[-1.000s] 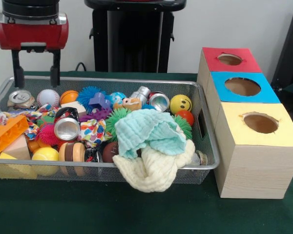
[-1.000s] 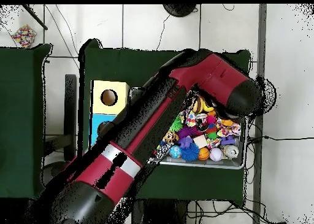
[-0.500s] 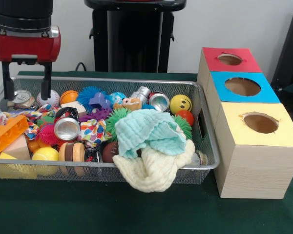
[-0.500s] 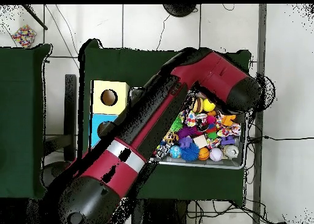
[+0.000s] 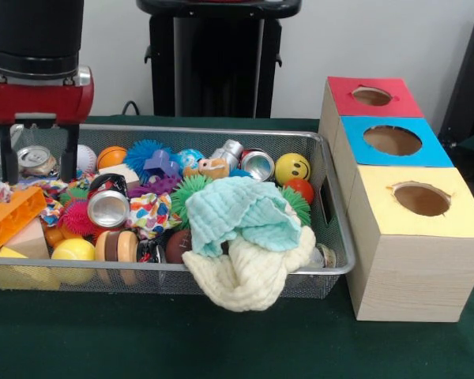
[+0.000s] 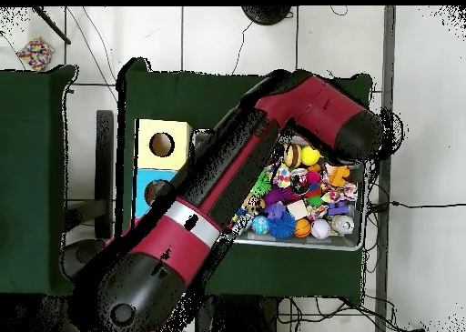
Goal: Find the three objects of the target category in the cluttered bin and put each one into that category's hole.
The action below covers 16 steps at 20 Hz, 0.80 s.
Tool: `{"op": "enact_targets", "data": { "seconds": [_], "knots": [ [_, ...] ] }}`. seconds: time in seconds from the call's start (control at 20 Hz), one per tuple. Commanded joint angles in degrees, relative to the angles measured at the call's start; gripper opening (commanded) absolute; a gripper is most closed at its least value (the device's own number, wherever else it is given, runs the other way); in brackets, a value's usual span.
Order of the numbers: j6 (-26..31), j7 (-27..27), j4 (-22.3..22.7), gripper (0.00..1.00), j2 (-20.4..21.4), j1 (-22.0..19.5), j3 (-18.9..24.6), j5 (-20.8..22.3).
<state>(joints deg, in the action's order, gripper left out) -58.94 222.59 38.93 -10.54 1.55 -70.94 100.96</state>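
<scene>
Crushed can (image 5: 34, 160) lies at far left corner of wire bin (image 5: 332, 237), among balls and toys. Gripper (image 5: 37, 164) hangs high over bin's near left corner, fingers apart, one each side of can only in front view. Three-hole box (image 5: 411, 260) stands right of bin

We watch the gripper (image 5: 36, 162) drop lower above the wire bin (image 5: 221, 130), sliding toward its left end in the front view. Its open fingers (image 5: 69, 158) now frame the crushed can (image 5: 33, 160) in that view, but they still hang above the rim.
</scene>
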Motion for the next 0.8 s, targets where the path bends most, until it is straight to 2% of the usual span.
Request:
{"op": "enact_targets", "data": {
  "seconds": [0.05,0.3,0.55,0.8],
  "knots": [
    [3.55,-10.69,-6.67,1.0,-4.38,-2.93,5.16,0.08],
    [3.33,-8.29,-7.87,1.0,-6.87,-3.64,3.31,1.91],
    [-2.75,-7.6,-9.88,1.0,-8.51,-3.95,3.61,4.1],
    [-4.5,-5.52,-10.71,1.0,-10.65,-4.14,2.2,6.78]
  ]
}}
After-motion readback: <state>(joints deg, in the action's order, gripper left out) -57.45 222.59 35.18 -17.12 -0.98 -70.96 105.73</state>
